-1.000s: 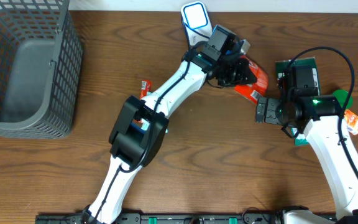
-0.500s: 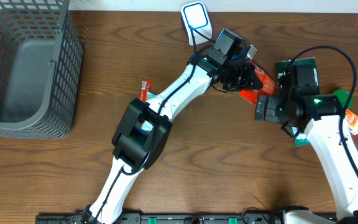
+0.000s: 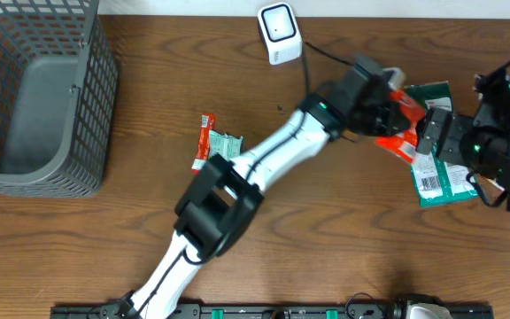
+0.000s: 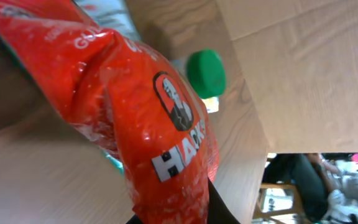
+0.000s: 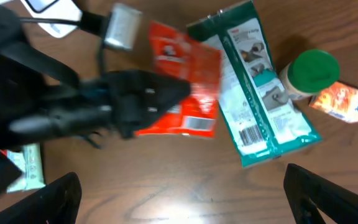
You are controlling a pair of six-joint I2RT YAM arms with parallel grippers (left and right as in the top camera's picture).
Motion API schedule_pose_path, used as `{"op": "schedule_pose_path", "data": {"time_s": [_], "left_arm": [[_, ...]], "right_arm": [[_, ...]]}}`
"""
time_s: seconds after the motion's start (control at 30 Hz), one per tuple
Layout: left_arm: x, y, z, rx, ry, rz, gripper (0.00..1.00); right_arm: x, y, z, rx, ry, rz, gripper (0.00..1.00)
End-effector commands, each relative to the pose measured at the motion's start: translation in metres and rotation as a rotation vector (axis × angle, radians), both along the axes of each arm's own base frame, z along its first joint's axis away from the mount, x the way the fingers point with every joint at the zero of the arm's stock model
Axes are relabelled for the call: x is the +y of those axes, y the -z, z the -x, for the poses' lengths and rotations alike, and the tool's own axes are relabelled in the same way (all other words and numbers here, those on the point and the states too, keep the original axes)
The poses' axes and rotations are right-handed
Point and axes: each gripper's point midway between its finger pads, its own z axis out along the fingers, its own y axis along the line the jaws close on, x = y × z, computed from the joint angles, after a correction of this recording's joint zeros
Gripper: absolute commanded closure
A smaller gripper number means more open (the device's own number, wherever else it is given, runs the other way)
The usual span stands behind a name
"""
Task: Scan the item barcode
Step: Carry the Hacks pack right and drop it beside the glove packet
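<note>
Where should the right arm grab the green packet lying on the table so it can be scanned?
Probably its sealed end just past the barcode, coming in low from the bare table there. The green packet lies flat; a jar crowds one long side and the held red bag sits by the other, so that end is free, and the barcode is left uncovered.

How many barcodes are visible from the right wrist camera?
2: one on the red Hacks bag in the left tool, one on the teal pouch beside it. Others may be hidden.
</note>
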Motion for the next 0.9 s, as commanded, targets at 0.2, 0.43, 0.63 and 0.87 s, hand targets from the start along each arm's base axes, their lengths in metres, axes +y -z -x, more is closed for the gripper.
{"op": "schedule_pose_path", "data": {"time_s": [0.2,0.43,0.63,0.87], "left_arm": [[-0.055,0.001,0.028,-0.207,-0.076,0.004,0.92],[-0.073,0.028,0.031,-0.231,-0.065,0.043,0.92],[-0.074,0.036,0.031,-0.226,-0.062,0.036,0.78],[-0.074,0.036,0.031,-0.232,-0.06,0.037,0.43]], "right_arm": [[0.001,0.003,0.002,0.018,-0.016,-0.004,0.01],[0.001,0.003,0.003,0.022,-0.016,-0.004,0.01],[0.001,0.003,0.004,0.024,-0.016,-0.004,0.01],[0.001,0.004,0.005,0.03,-0.016,-0.005,0.01]]}}
